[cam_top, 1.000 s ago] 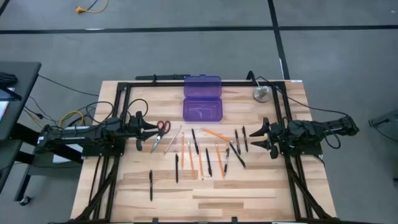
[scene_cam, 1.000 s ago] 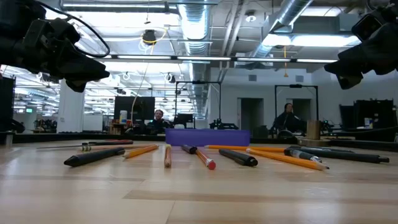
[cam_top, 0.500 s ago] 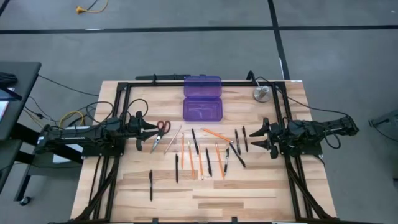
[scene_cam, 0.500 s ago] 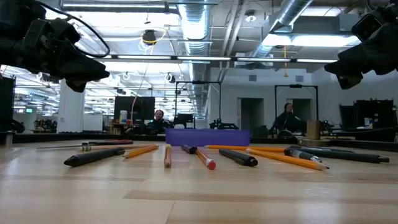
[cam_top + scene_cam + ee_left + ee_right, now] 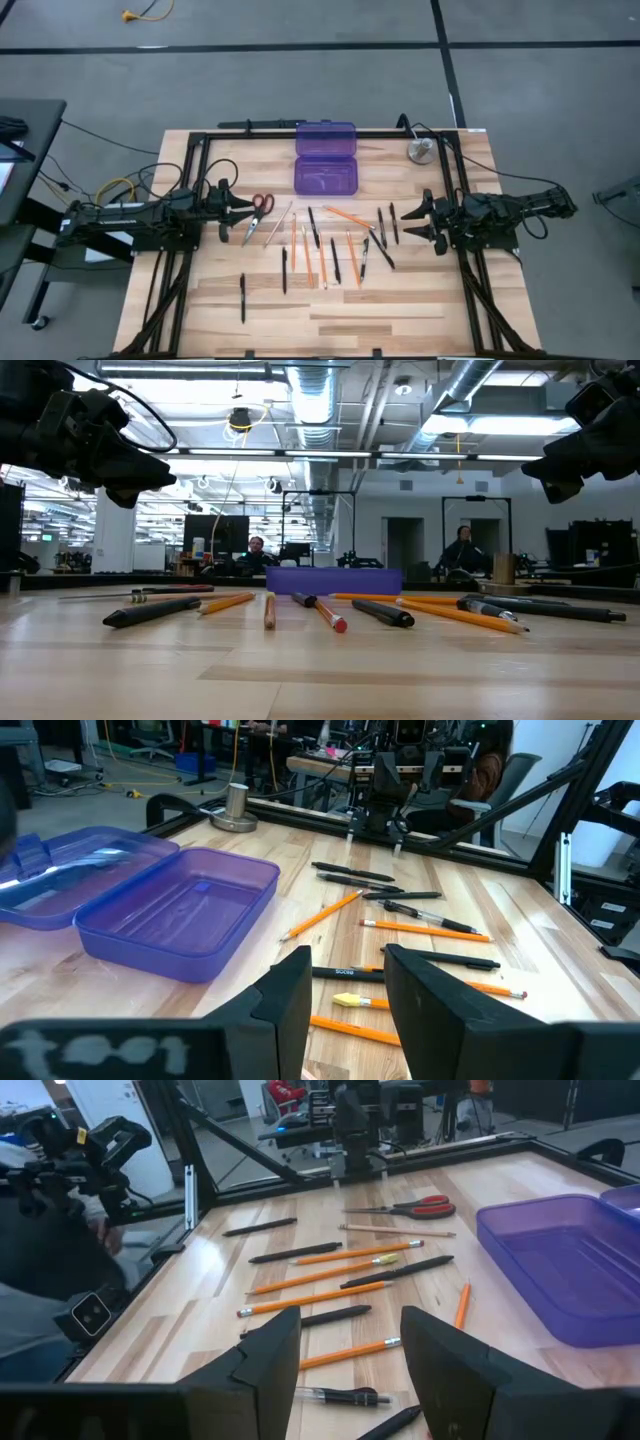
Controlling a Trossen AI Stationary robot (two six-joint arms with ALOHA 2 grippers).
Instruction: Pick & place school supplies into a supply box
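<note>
Orange pencils and black pens lie scattered flat on the table's middle, with red-handled scissors to their left. The purple supply box sits open toward the far edge, its lid folded back. My left gripper hovers open above the table just left of the scissors. My right gripper hovers open to the right of the pens. In the left wrist view the box and pencils lie ahead; the right wrist view shows the scissors and box.
A round silver metal disc with a cable stands near the table's far right corner. A black frame runs along the table's far and side edges. Bare wood lies toward the near edge. People sit in the room beyond.
</note>
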